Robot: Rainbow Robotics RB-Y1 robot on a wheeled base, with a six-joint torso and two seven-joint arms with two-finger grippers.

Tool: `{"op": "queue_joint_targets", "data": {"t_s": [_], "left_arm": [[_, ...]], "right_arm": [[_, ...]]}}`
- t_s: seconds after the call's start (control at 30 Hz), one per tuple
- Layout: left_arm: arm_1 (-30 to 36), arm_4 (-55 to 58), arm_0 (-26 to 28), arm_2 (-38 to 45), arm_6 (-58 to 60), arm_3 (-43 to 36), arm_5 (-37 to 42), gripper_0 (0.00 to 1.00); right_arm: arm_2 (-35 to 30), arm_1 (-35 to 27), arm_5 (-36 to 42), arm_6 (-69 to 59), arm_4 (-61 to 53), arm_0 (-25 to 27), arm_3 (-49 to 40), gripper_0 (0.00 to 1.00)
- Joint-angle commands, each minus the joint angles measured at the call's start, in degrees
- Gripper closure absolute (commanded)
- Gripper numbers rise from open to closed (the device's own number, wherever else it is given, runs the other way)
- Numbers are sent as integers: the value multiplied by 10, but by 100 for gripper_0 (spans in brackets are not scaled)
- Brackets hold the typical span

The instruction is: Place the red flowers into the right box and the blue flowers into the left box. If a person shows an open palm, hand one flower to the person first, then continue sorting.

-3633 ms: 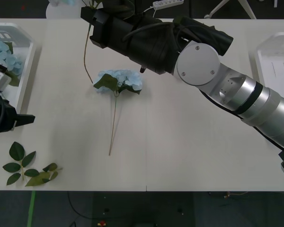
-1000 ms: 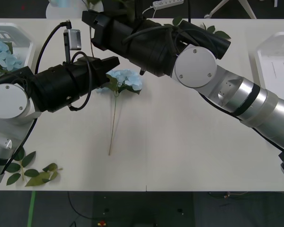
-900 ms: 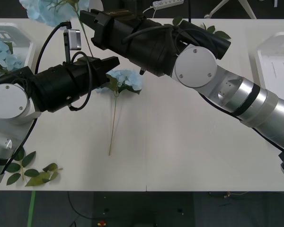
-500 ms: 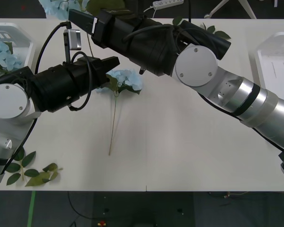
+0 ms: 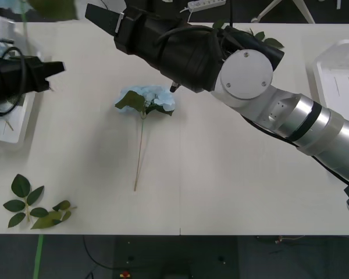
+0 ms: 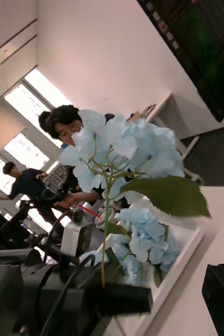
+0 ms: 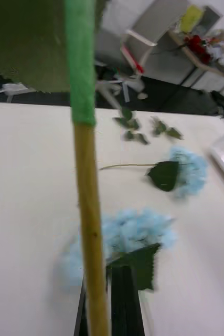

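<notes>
left hand [image 5: 57, 68] grips a blue flower stem [image 7: 91, 220] — over the left box [image 5: 14, 125].

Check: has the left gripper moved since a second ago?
Yes. The left gripper has pulled back toward the robot's left, away from the blue flower lying mid-table, and now sits near the left box, holding a flower stalk.

worktop [image 5: 232, 192] is pale cream, spans most of the frame. loose green leaf sprig [image 5: 34, 205] lies lower left. white power strip [image 5: 206, 4] at top edge, centre. strip of green tape [image 5: 37, 256] on dark floor, bottom left.
</notes>
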Motion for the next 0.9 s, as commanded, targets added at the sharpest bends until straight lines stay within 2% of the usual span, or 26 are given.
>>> {"op": "queue_joint_targets", "data": {"t_s": [0.03, 0.23, 0.43, 0.57, 0.7, 0.73, 0.8, 0.9], "left_arm": [[115, -71, -49, 28, -8, 72, 26, 100], [187, -153, -57, 28, -4, 155, 26, 100], [221, -240, -56, 30, 4, 207, 26, 100], [229, -246, -56, 32, 6, 244, 18, 100], [228, -273, -56, 22, 7, 277, -11, 100], [228, -278, -56, 17, 9, 285, -20, 98], [229, -278, -56, 16, 10, 301, -32, 85], [229, -274, -53, 16, 11, 309, -36, 60]], "right_arm": [[-26, -46, 20, -62, -110, -31, -1, 0], [-30, -66, 20, -136, -230, -35, 45, 0], [-30, -66, 23, -240, -324, -67, 131, 0], [-14, -52, 52, -325, -328, -103, 211, 0], [-8, -34, 120, -429, -277, -145, 319, 0], [-8, -28, 132, -469, -244, -152, 344, 0], [-8, -25, 161, -558, -186, -167, 380, 0], [-15, -18, 212, -750, -67, -188, 421, 0]]}}
